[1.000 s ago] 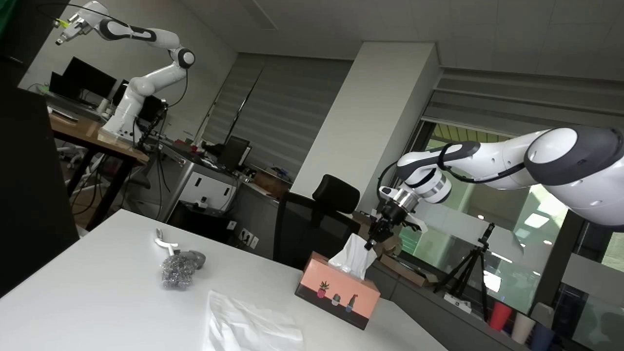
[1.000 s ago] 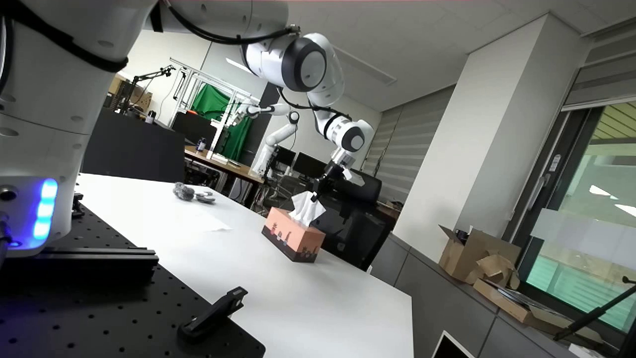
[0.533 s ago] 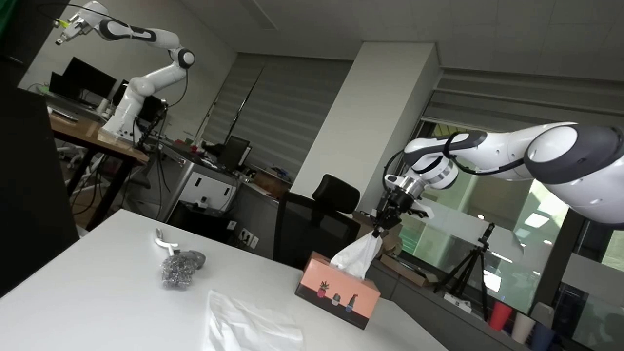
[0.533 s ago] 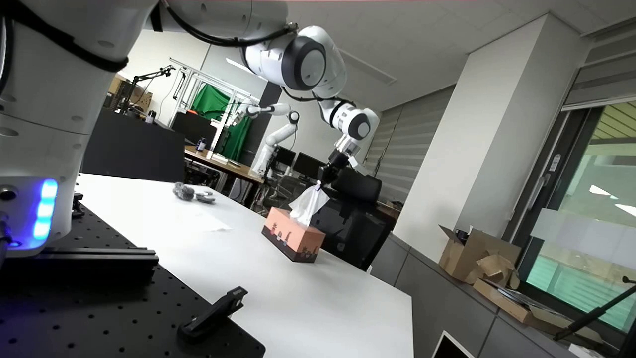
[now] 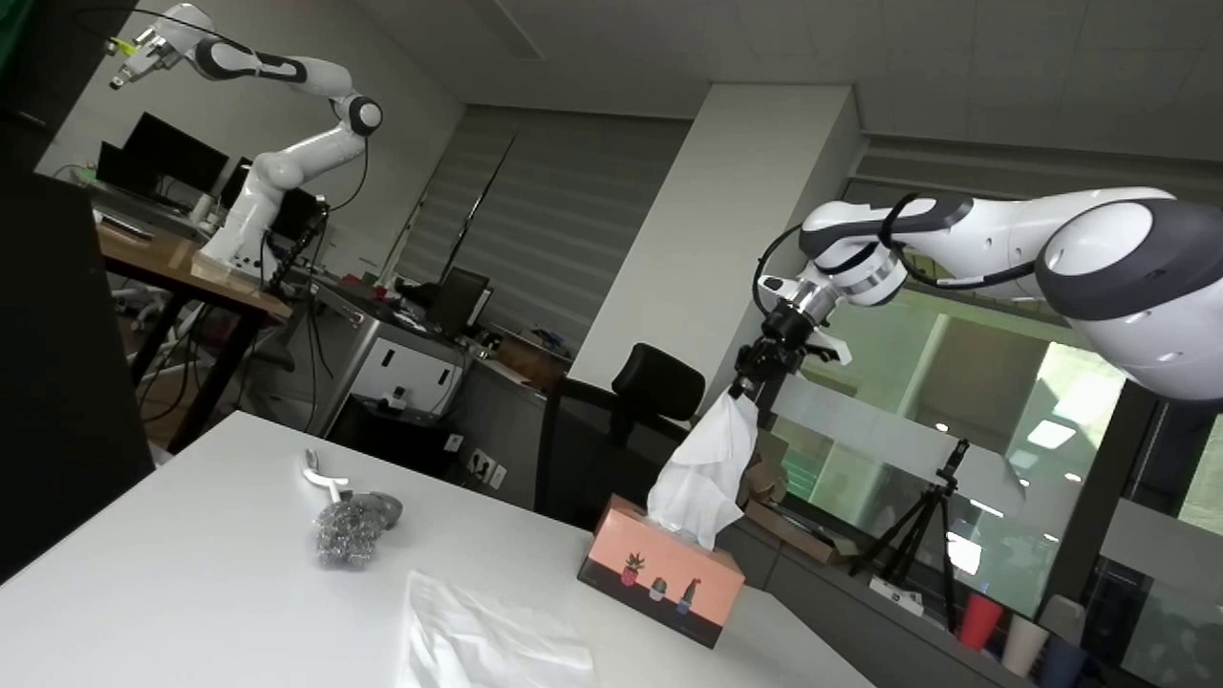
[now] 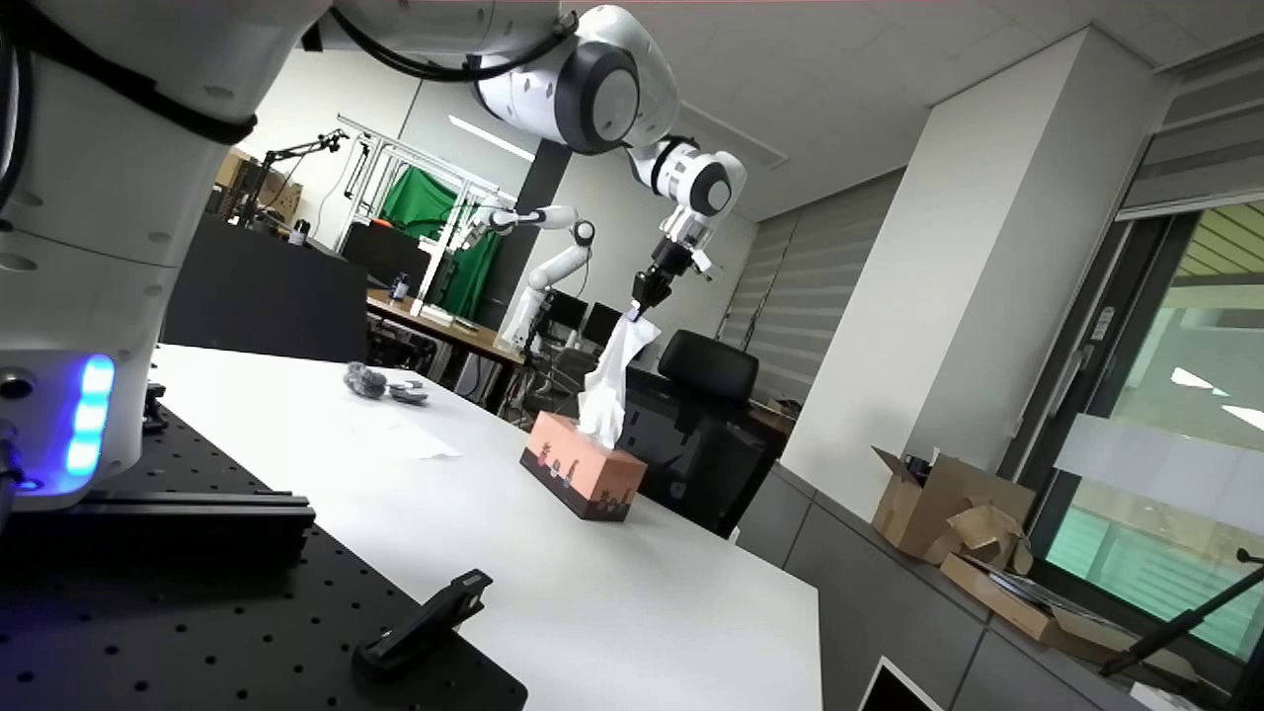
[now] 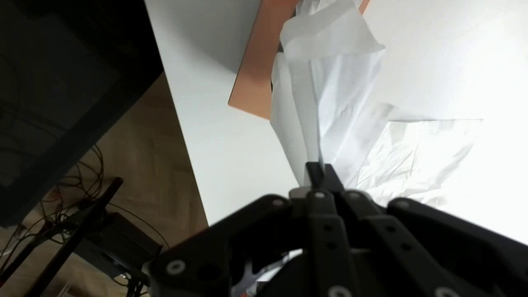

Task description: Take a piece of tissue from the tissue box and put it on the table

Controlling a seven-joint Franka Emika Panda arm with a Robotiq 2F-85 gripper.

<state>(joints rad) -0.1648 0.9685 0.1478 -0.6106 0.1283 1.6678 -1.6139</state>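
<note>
The tissue box (image 5: pixel 659 588), salmon with a dark base and plant pictures, stands on the white table (image 5: pixel 239 583). It also shows in an exterior view (image 6: pixel 583 469) and at the top of the wrist view (image 7: pixel 255 78). A white tissue (image 5: pixel 704 468) stretches from the box opening up to my gripper (image 5: pixel 741 388); its lower end is still in the opening. In the wrist view my gripper (image 7: pixel 321 169) is shut on the tissue's (image 7: pixel 330 90) upper edge. My gripper (image 6: pixel 637 312) is well above the box. A separate flat white tissue (image 5: pixel 492 635) lies on the table.
A grey, shiny scrubber-like bundle (image 5: pixel 349 530) with a white-handled item (image 5: pixel 328 478) lies on the table. A black chair (image 5: pixel 621 440) stands behind the far edge. A black clamp (image 6: pixel 425 627) sits at the corner of the black mounting plate (image 6: pixel 237 632).
My gripper has risen from just above the box, moving slightly away from the tissue's first position. The tissue has been pulled up with it and is now longer and taut. The box has not moved.
</note>
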